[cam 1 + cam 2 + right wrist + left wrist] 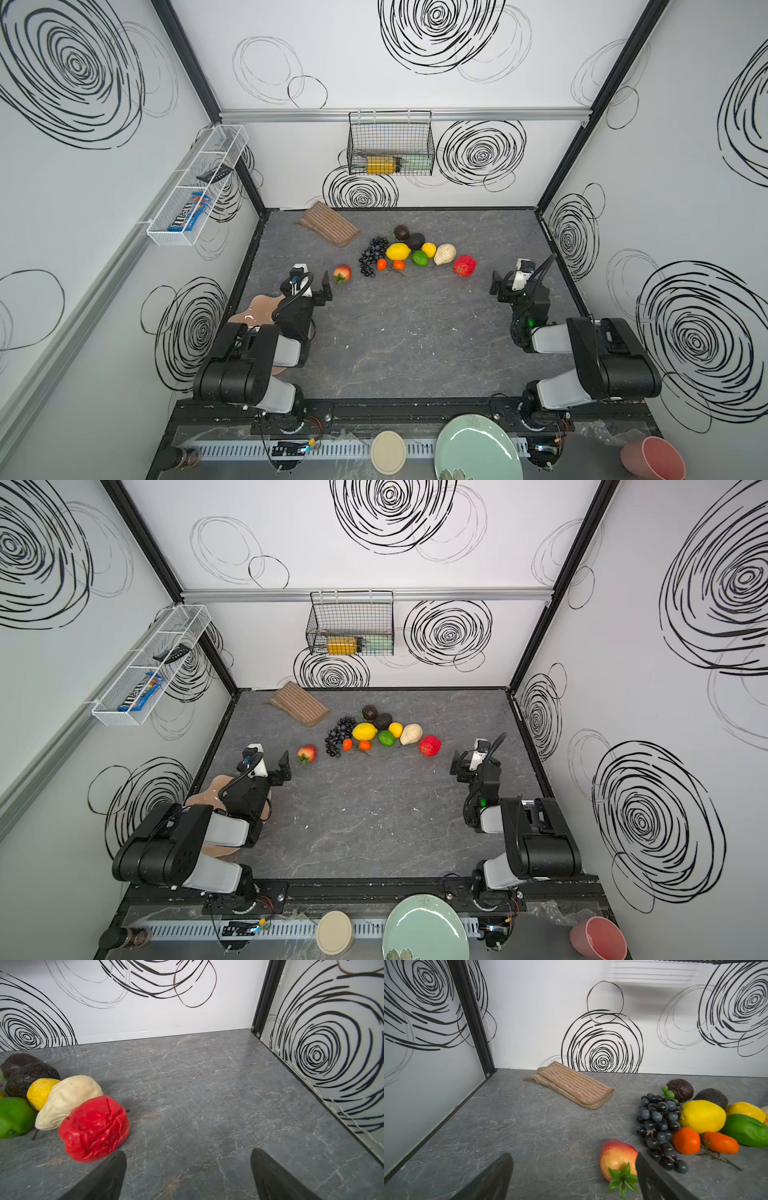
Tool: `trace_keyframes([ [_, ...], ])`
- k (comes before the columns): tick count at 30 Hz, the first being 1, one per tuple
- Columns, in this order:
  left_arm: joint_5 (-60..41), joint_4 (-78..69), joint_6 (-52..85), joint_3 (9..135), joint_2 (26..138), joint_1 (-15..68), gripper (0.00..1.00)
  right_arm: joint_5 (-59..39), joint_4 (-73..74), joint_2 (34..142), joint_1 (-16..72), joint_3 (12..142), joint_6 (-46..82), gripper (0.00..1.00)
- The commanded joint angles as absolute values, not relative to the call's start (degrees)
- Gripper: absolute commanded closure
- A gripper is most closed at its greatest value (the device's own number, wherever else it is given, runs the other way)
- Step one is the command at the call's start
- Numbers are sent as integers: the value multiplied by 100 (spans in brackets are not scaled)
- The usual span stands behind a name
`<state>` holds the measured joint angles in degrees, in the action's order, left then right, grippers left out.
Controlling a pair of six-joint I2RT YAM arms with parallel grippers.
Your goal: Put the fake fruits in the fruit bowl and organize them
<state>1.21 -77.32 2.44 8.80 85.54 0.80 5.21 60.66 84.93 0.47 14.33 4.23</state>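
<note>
Bulk of the left arm (245, 365) is hiding most of the fruit bowl (254, 312), which is sitting at the left edge of the counter (415, 332) beneath it; only peach slivers are showing in both top views, and its inside is not readable. The fake fruits (398, 251) are lying outside it, clustered toward the back of the counter: grape bunch (372, 255), two avocados (415, 241) behind, beige fruit (444, 254) and red apple (464, 265) at the right end, with a red-and-yellow fruit (342, 273) lying apart on the left. The left claw (572, 1159) is hovering spread wide, pinching nothing, one finger (654, 1176) overlapping the red-and-yellow fruit in the left wrist view, so contact is hard to judge. The right claw (188, 1157) is gaping empty just beside the red apple. The mint plate (478, 451) and coral cup (652, 457) are being cut off by the frame's lower edge. Grey marbled stone is forming the counter; white walls (374, 62) are carrying black scribbled spirals, a wire basket (390, 143) hanging at the back and a white wire shelf (199, 187) on the left wall.
</note>
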Motion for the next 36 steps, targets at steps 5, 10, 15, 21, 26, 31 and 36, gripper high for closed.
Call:
trace_keyframes([
  [5, 39, -8112, 272, 951, 8585, 26, 4, 493, 6170, 8466, 70, 1550, 354, 3],
  [10, 18, -8125, 281, 945, 8587, 9, 4, 491, 6170, 8464, 69, 1540, 358, 3],
  [15, -59, -8174, 308, 923, 8587, -26, 4, 492, 6170, 8464, 70, 1555, 360, 3],
  [21, -115, -8457, 264, 778, 8594, -9, 4, 476, 6291, 8427, 184, 1464, 204, 3],
  [26, -280, -9394, 168, 318, 8601, 25, 4, 598, 6527, 8314, 296, 1281, 114, 3],
  [31, 128, -9220, -85, 101, 7991, 338, 4, 611, 6730, 7892, 434, 991, -58, 3],
  [36, 1576, -8297, -586, 42, 6856, 1242, 4, 981, 5393, 6724, 1116, 1291, -555, 3],
])
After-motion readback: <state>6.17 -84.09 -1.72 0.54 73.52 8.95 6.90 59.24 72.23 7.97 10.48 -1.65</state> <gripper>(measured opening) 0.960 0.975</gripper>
